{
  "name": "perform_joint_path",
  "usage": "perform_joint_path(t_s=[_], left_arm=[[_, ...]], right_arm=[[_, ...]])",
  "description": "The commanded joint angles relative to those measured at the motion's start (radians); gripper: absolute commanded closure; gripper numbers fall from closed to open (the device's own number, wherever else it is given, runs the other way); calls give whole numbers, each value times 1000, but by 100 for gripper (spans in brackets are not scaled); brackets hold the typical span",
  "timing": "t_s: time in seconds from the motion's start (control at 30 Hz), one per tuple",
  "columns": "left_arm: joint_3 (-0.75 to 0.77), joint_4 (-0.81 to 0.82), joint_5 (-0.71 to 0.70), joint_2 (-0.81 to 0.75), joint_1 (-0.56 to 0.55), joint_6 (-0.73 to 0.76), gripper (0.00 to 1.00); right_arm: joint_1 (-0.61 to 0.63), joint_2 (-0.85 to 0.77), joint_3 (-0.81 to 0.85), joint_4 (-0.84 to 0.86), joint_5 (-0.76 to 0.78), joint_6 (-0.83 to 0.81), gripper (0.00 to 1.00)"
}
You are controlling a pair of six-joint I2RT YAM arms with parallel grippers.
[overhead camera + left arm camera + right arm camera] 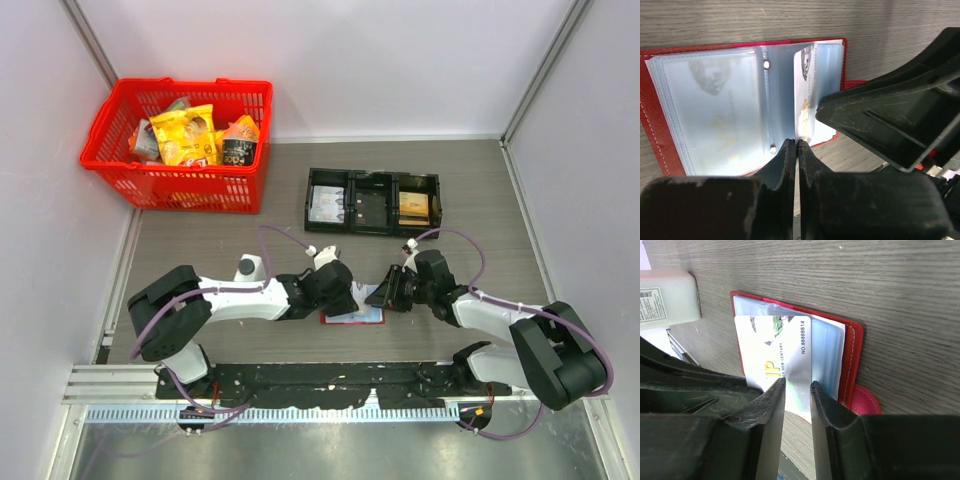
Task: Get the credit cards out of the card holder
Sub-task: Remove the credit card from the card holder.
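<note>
1. Card holder (352,317): lies open on the table (480,200), at 6 o'clock from the black tray (372,174).
2. Credit card (775,350): pale, fully drawn from its clear sleeve and lying over the holder.
3. Left gripper (796,147): at the holder's 10 o'clock, with its fingers pinched on the card's edge.
4. Right gripper (797,390): at the holder's 2 o'clock, fingers parted over the card; contact cannot be told.

I've got the card holder (655,125) lying open on the wood surface (890,25), red cover down, bluish clear sleeves up. One whitish credit card (775,350) with gold lettering is held over the sleeves, fully out of them, tilted up. Another card (715,115) shows faintly inside the opposite sleeve.
</note>
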Motion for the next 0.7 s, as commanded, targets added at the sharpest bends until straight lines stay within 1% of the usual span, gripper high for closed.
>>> perform_joint_path(t_s=[0.0, 0.17, 0.23, 0.3, 0.4, 0.43, 0.63, 0.67], left_arm=[[-18, 8, -4, -46, 2, -5, 96], [-30, -8, 5, -72, 6, 15, 100], [-27, -24, 11, -83, 12, 41, 100], [-23, -38, 27, -95, 19, 107, 100], [3, -88, 66, -124, 32, 246, 100], [22, -117, 88, -133, 35, 313, 100], [152, -381, 133, -208, 37, 703, 100], [177, -418, 169, -221, 37, 757, 100]], right_arm=[[5, -6, -13, 8, 34, -6, 68], [5, -70, 2, -32, 39, -36, 64], [5, -101, 19, -61, 40, -54, 61], [5, -141, 39, -93, 37, -82, 57], [4, -198, 73, -138, 28, -117, 52], [5, -225, 77, -144, 20, -135, 49], [4, -352, 138, -179, -58, -224, 40], [5, -372, 149, -181, -81, -250, 40]])
